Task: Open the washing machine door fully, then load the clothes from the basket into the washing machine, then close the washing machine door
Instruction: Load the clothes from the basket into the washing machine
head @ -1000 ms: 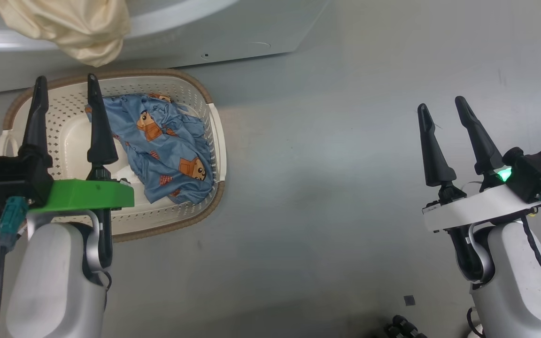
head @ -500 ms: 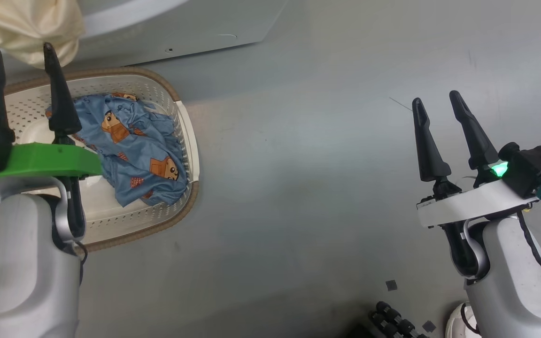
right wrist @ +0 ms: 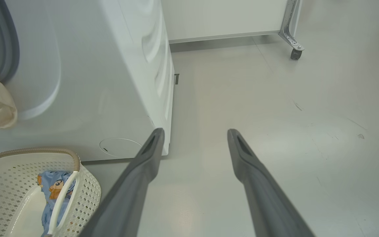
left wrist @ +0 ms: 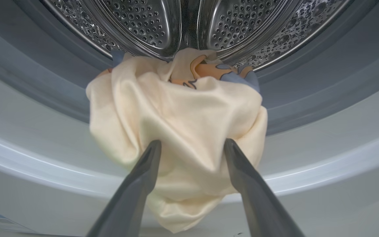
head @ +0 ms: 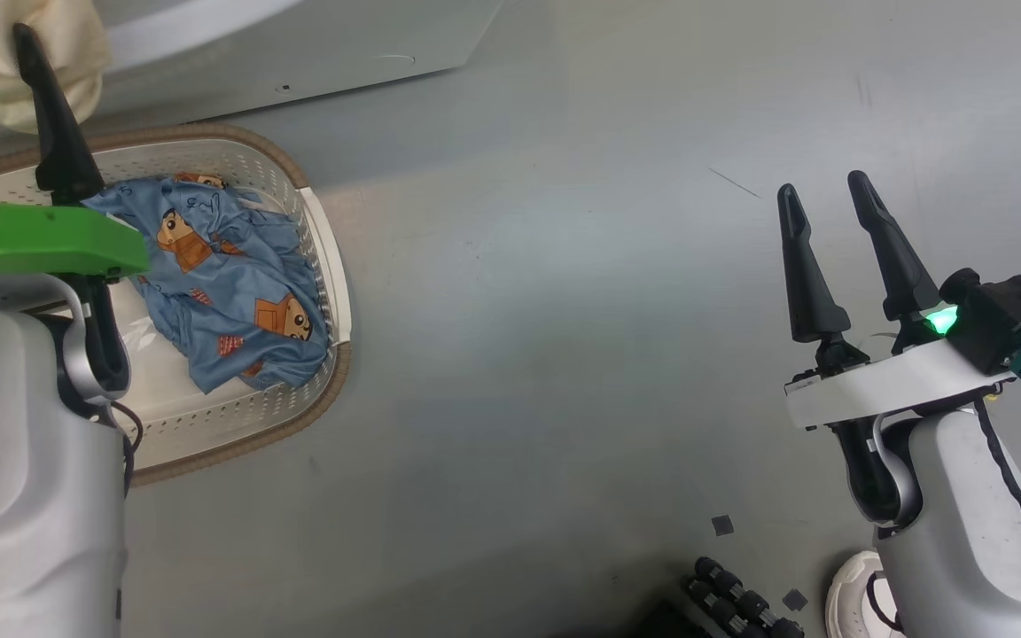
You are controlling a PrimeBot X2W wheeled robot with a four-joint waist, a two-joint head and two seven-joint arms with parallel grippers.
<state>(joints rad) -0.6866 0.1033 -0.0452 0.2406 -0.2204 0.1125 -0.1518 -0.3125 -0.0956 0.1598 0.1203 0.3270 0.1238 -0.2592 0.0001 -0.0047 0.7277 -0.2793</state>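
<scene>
The washing machine [right wrist: 94, 82] stands with its steel drum [left wrist: 143, 23] exposed; its door is out of view. A cream piece of the clothes [left wrist: 176, 125] hangs out over the grey gasket, with a blue-and-orange printed piece [left wrist: 209, 69] just behind it. My left gripper [left wrist: 191, 141] is open, its fingers spread in front of the cream piece's lower part; whether they touch it I cannot tell. The basket [head: 320, 257] sits on the floor by the machine with blue printed clothes [head: 227, 283] in it. Over bare floor, my right gripper [head: 821, 190] is open and holds nothing.
Grey floor stretches to the right of the machine. A white unit on a caster [right wrist: 294, 52] stands at the back. Dark ribbed parts [head: 732, 602] and a white round piece lie by my base at the lower right.
The head camera has turned, so the whole picture has slid left. My left gripper has moved from over the basket forward and slightly down towards the hanging cream piece. The right gripper has barely moved.
</scene>
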